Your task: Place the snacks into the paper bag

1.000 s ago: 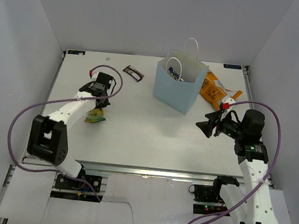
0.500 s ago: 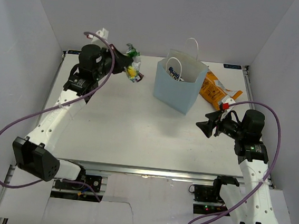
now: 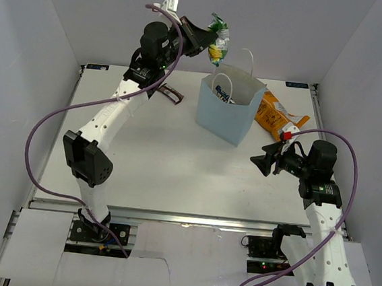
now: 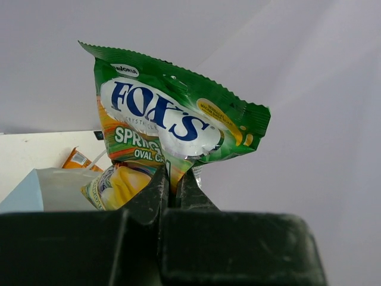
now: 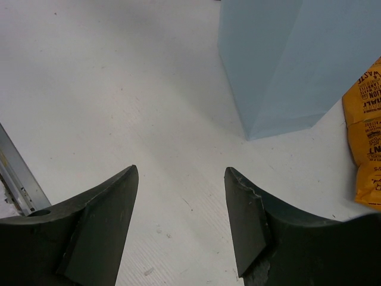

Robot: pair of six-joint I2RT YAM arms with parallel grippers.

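Yellow-green packet (image 4: 172,119) between left jaws

White table (image 3: 174,172) w/ plain white walls (image 3: 189,21)

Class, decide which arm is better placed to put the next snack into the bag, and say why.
Left, likely. The left hand is shut on a green packet, held high near the open top of the bag. The right hand is open, empty and low.
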